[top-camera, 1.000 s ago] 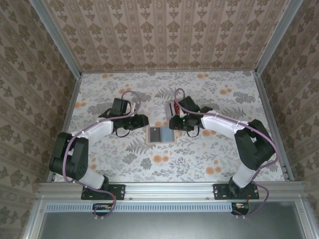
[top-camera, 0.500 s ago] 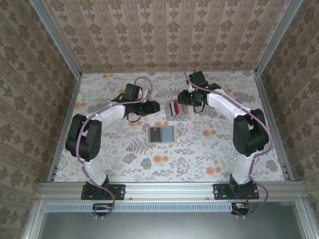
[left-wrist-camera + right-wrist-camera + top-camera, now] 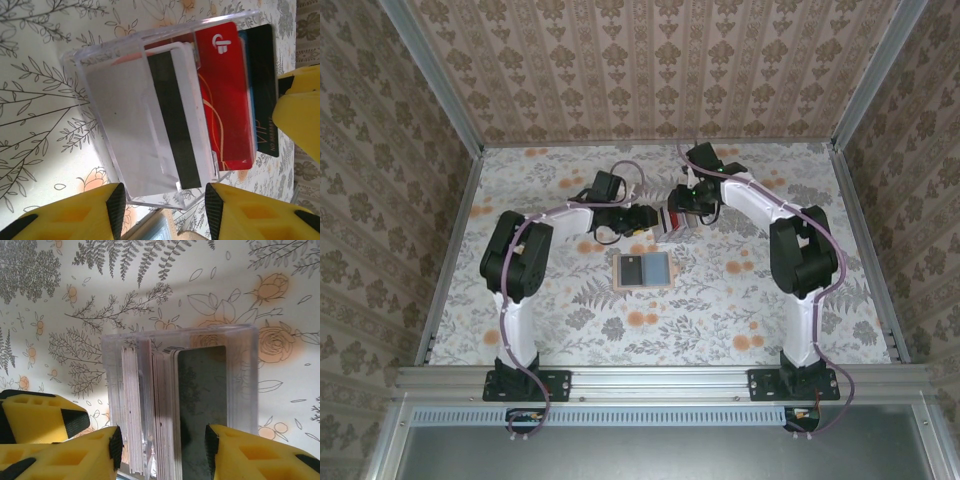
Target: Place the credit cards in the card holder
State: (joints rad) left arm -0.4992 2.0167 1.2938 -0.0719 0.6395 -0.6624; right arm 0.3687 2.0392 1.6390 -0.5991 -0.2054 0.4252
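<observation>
Tan, leather-like folding card holder (image 3: 642,270) lies nearest me, opened flat on the floral-patterned counter (image 3: 750,300), its grey-blue inside facing up, a dark card already in one half. Just beyond, my left pincer (image 3: 165,200) hovers with its yellow fingers spread, and the near end of a clear plastic case (image 3: 115,120) sits right at their tips. Nothing is pinched. Standing in that case are the credit cards (image 3: 222,95): white with a black stripe, red, blue, and a dark one at the back. From the far side my right pincer (image 3: 162,440) faces the same case, also spread and gripping nothing.

Trouble I can see: two pincers crowd one small, light case, so fingers could knock together, or a nudge could tip it or skid it across the counter. The cards are packed tight, so a careless pinch could drag out several at once.

Writing: a white curly logo on the red card, and gold letters that look like "VIP" on the dark one. The rest is too small to read.
</observation>
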